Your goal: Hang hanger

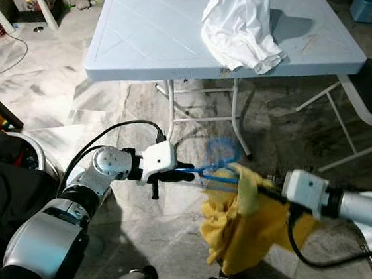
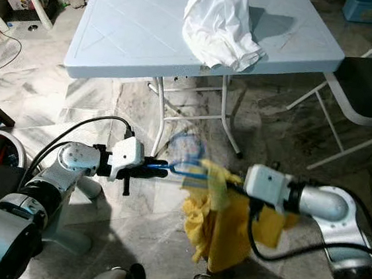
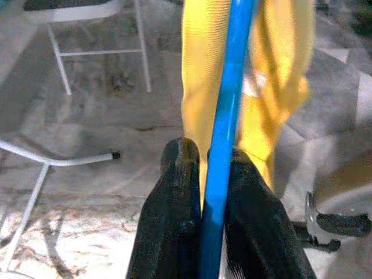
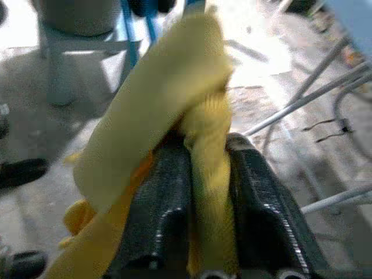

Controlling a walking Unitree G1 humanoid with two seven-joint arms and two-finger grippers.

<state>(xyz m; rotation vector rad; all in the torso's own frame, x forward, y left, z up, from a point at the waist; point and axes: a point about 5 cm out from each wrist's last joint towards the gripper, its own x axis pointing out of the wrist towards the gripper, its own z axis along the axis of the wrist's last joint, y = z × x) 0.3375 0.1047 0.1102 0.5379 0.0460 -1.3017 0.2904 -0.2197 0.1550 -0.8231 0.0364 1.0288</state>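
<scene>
Yellow cloth (image 1: 243, 229) (lower centre) is pinched by my right end effector (image 4: 206, 157); left end effector (image 3: 203, 174) clamps the blue hanger (image 1: 212, 172). Pulling apart could slip the cloth off.

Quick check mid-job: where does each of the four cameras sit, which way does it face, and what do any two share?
Left eye: on the head, looking forward and down at the table and shirt; both arms, left pincer on the hanger.
Right eye: beside it, same scene.
Left wrist: along its fingers, clamping the hanger.
Right wrist: along the right pincer, pinching the cloth.
Shared: both wrist views show the cloth.
</scene>
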